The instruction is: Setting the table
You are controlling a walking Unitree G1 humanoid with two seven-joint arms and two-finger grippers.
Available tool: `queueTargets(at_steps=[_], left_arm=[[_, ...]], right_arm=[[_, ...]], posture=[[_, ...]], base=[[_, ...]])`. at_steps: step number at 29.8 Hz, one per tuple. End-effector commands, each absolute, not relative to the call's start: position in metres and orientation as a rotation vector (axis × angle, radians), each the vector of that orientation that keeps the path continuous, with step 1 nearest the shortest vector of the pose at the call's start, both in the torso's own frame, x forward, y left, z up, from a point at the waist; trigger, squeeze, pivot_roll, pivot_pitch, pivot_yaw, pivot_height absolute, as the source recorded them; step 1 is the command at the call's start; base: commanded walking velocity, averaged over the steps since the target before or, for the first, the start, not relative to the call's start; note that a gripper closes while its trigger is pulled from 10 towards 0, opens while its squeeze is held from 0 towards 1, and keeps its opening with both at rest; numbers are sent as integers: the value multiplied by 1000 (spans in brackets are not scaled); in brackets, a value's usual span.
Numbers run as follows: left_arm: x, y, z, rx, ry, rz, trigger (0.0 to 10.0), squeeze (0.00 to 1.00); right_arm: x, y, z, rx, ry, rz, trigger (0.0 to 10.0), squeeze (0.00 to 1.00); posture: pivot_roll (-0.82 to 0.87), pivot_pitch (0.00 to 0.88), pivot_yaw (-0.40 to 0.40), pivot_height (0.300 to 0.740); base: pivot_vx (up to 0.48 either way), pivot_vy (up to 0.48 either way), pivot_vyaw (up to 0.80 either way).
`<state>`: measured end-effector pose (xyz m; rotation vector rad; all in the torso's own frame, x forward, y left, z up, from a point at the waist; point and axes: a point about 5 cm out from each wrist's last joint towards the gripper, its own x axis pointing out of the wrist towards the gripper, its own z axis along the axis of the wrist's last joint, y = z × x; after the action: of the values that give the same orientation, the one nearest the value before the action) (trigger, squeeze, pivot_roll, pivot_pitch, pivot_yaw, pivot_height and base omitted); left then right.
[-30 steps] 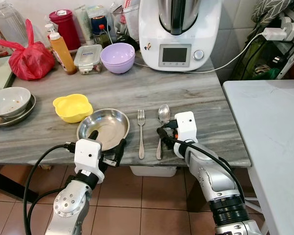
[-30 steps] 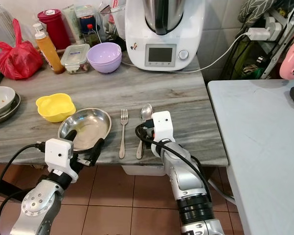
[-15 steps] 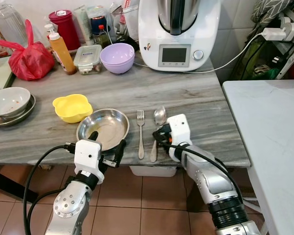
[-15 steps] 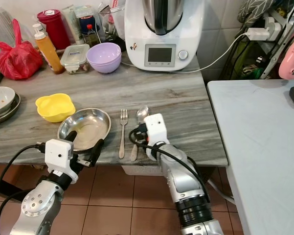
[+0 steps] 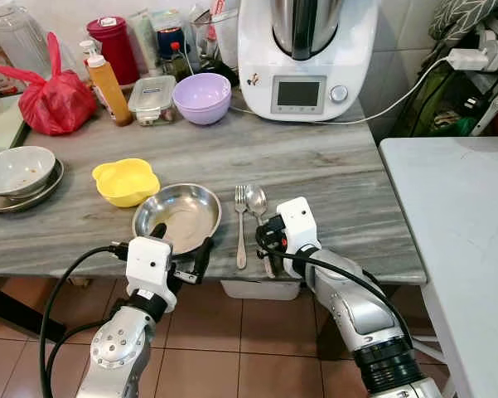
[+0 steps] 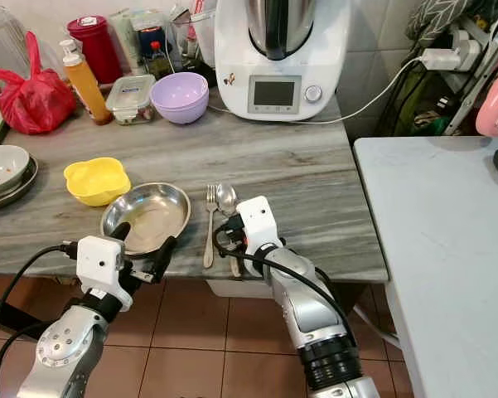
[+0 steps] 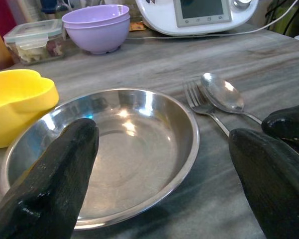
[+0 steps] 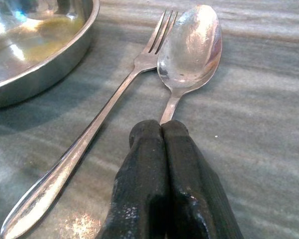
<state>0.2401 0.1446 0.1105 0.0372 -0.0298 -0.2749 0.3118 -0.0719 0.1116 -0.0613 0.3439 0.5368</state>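
A steel plate (image 5: 177, 217) lies near the table's front edge. My left gripper (image 5: 182, 243) stands open over the plate's near rim, one finger (image 7: 59, 179) inside the plate and the other finger (image 7: 268, 174) outside it. Right of the plate lies a fork (image 5: 240, 225). A spoon (image 5: 256, 201) lies slanted beside the fork, its bowl touching the fork's tines (image 8: 161, 22). My right gripper (image 8: 161, 144) is shut on the spoon's handle near the table edge, and the handle's end shows beyond the gripper.
A yellow bowl (image 5: 125, 180) sits left of the plate, stacked used bowls (image 5: 16, 172) at the far left. At the back stand a purple bowl (image 5: 202, 95), a white kitchen machine (image 5: 305, 50), bottles, a food box and a red bag (image 5: 56, 101). A grey table (image 5: 456, 232) stands to the right.
My right gripper has slid left with the spoon, bringing the spoon's bowl from a gap away up against the fork's tines. The left gripper and plate have not moved.
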Motion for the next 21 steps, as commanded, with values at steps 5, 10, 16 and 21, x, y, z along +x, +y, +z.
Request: queueTargets(at_steps=[5, 10, 16, 21], left_arm=[[239, 146, 110, 44, -20, -284, 10000, 0], [240, 146, 110, 46, -21, -286, 10000, 0], [241, 147, 110, 48, -22, -283, 10000, 0], [241, 147, 110, 49, -22, -281, 10000, 0]], right_arm=[[306, -87, 88, -82, 457, 476, 0, 0], [307, -89, 89, -91, 443, 445, 0, 0], [308, -87, 89, -88, 437, 437, 2549, 0], [308, -87, 89, -97, 437, 434, 10000, 0]], posture=[[-65, 114, 96, 740], [-66, 114, 98, 740], [-63, 112, 97, 740], [-63, 112, 96, 740]], base=[[0, 0, 0], [0, 0, 0], [0, 0, 0], [0, 0, 0]])
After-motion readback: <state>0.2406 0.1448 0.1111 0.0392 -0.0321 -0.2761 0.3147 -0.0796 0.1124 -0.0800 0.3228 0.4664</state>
